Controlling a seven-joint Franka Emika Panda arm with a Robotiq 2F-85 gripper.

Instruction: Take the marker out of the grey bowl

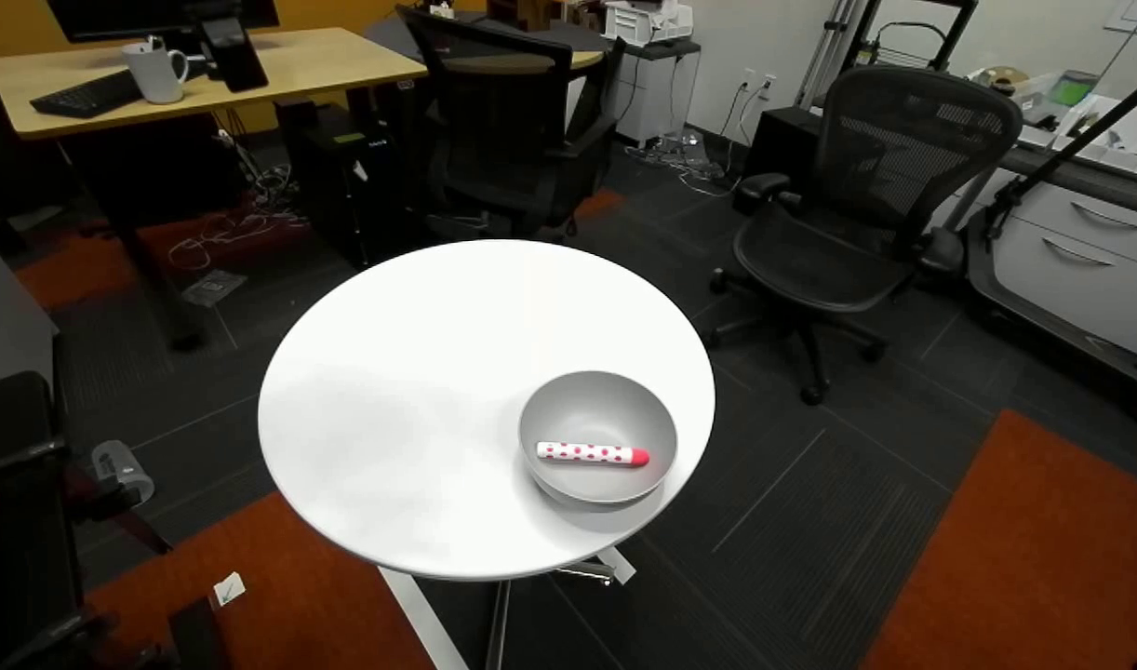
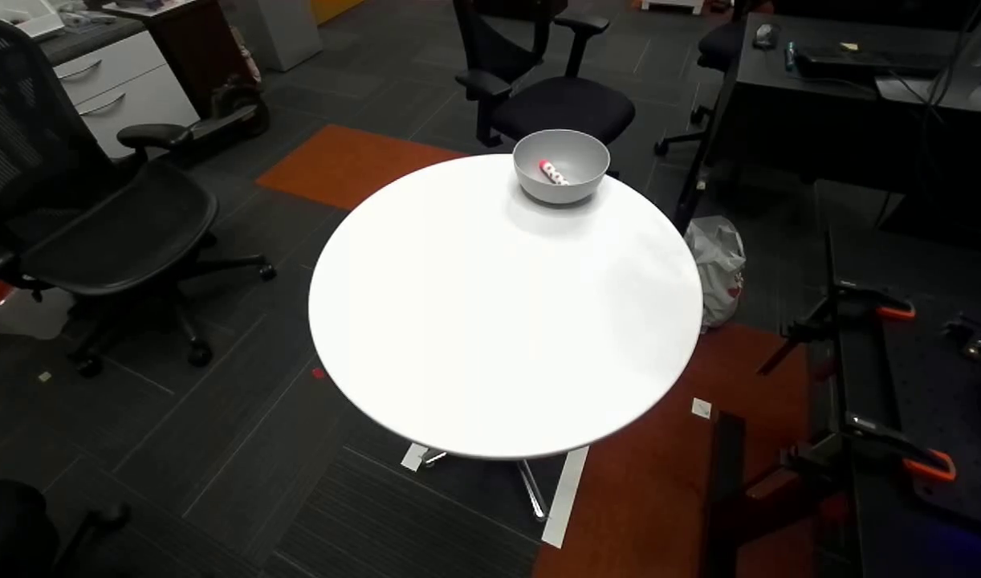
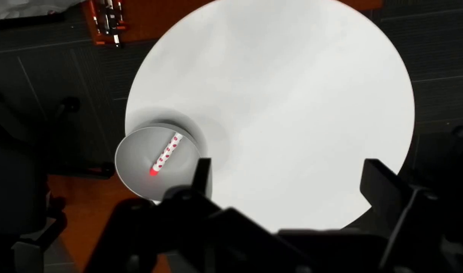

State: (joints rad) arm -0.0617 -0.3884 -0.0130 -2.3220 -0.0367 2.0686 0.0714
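Note:
The marker (image 1: 592, 453) is a white stick with red dots and a red tip. It lies inside the grey bowl (image 1: 596, 402), which stands near the edge of the round white table (image 1: 410, 372). An exterior view also shows the marker (image 2: 552, 172) in the bowl (image 2: 556, 193); its lower end is hidden by the rim. In the wrist view the marker (image 3: 166, 153) leans in the bowl (image 3: 131, 161) with its red tip toward the lower left. My gripper (image 3: 286, 161) is wide open and empty. Its left finger overlaps the bowl's right side in the picture; the gripper is above the table.
A mesh chair (image 1: 876, 186) stands beside the table. Another black chair (image 2: 563, 104) is close behind the bowl. A black stand with orange-tipped clamps (image 2: 900, 453) is near the table's side, and a plastic bag (image 2: 715, 269) lies on the floor. A desk (image 1: 317, 60) stands farther off.

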